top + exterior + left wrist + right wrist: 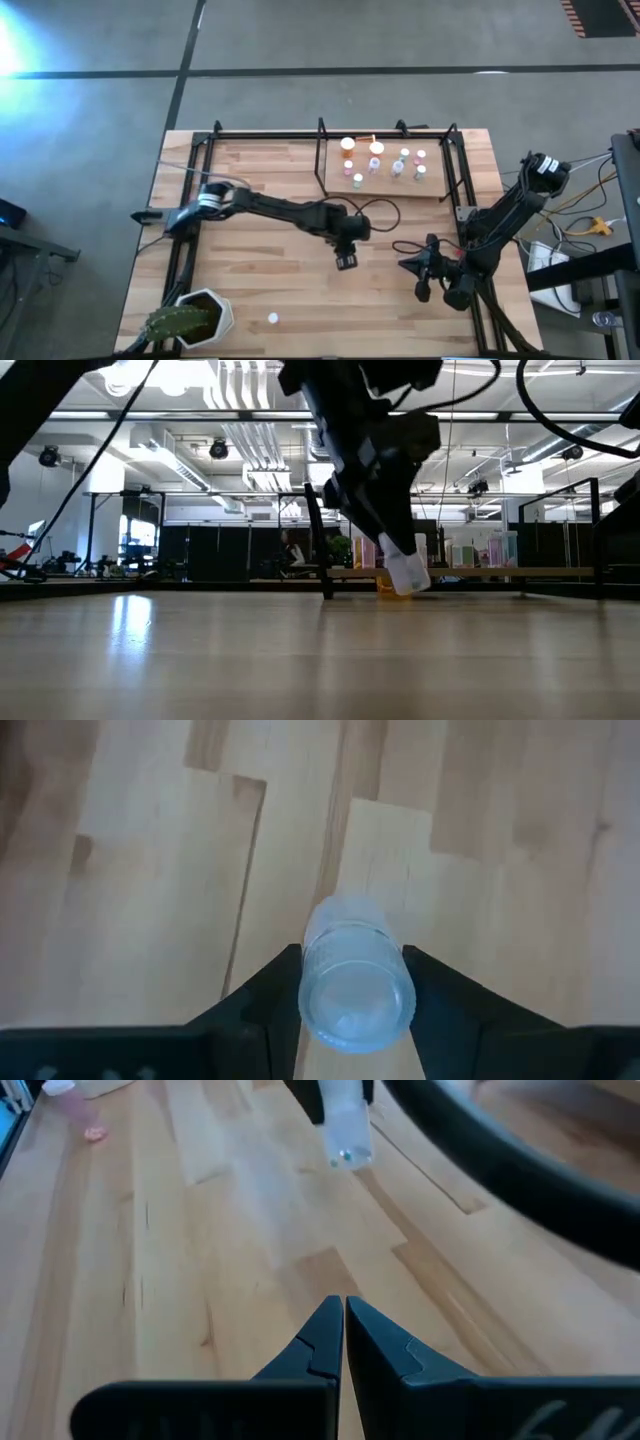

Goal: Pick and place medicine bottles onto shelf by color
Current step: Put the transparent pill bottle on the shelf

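One clear bottle (pixel 355 985) clamped in left claw (pixel 352 982) above open tabletop (pixel 140 880)

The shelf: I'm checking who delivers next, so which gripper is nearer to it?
Left. The left gripper, holding a whitish bottle, hangs just in front of the shelf; the right gripper, shut and empty, sits farther out toward the table's right edge.

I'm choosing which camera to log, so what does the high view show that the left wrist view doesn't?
Only the high view shows the shelf with bottles standing on it, the cactus pot, a lone bottle near it, and the right gripper, shut, over the table's right side. Only the left wrist view shows the clear bottle clamped between the left fingers, seen end-on. Both show the wooden tabletop and the left gripper.
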